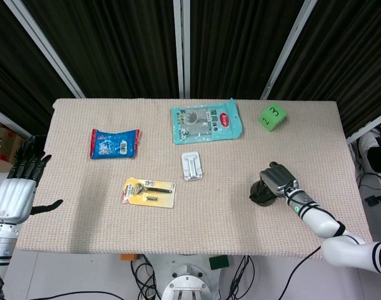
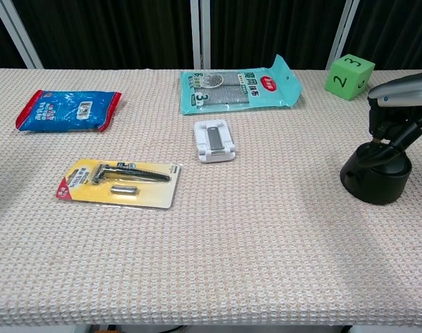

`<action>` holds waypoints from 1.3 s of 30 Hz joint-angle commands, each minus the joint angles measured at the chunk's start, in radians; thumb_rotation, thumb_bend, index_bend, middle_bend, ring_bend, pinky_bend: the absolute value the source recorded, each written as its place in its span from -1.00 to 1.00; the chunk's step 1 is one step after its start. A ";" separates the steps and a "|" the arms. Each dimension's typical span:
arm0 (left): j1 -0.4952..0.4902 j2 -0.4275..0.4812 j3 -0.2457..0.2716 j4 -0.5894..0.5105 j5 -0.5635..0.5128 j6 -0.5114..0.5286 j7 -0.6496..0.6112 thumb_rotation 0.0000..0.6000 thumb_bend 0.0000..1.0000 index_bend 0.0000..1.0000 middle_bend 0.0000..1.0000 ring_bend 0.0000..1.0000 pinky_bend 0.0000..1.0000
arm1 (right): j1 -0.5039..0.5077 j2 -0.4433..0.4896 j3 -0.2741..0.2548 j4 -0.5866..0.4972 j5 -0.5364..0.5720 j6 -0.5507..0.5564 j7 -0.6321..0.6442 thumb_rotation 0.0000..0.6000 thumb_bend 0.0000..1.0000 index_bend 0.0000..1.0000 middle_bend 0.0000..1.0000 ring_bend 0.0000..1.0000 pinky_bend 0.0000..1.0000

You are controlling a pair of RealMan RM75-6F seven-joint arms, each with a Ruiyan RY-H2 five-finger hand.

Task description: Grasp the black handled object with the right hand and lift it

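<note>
The black handled object [image 1: 260, 194] [image 2: 375, 179] is a squat round black base standing on the table at the right. My right hand [image 1: 279, 179] [image 2: 398, 111] sits directly over it, its fingers [image 2: 389, 130] curled down and closed around the handle on top, which they hide. The object's base still rests on the cloth. My left hand [image 1: 18, 187] hangs off the table's left edge in the head view, fingers spread and holding nothing.
A green numbered cube [image 1: 273, 116] [image 2: 350, 76] stands behind the right hand. A teal packet [image 1: 207, 122], a white holder [image 1: 192, 165], a yellow razor pack [image 1: 149, 192] and a blue packet [image 1: 115, 143] lie to the left. The table's right edge [image 1: 351, 169] is close.
</note>
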 commanded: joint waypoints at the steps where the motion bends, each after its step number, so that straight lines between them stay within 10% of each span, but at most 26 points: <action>1: 0.000 0.000 0.000 0.000 0.000 0.000 0.000 0.57 -1.00 -0.88 -0.95 -0.96 -0.74 | 0.001 0.001 -0.002 -0.001 0.000 0.003 0.000 0.05 -0.69 1.00 0.86 0.76 -0.55; 24: -0.006 -0.003 0.001 0.000 -0.005 -0.013 0.005 0.60 -1.00 -0.88 -0.95 -0.96 -0.74 | -0.127 -0.072 0.045 0.087 -0.340 0.239 0.207 0.04 -0.84 1.00 1.00 1.00 0.34; 39: -0.007 -0.004 0.002 0.000 -0.004 -0.012 0.007 0.60 -1.00 -0.88 -0.95 -0.96 -0.74 | -0.178 -0.085 0.066 0.127 -0.516 0.351 0.345 0.05 -0.28 1.00 1.00 1.00 0.53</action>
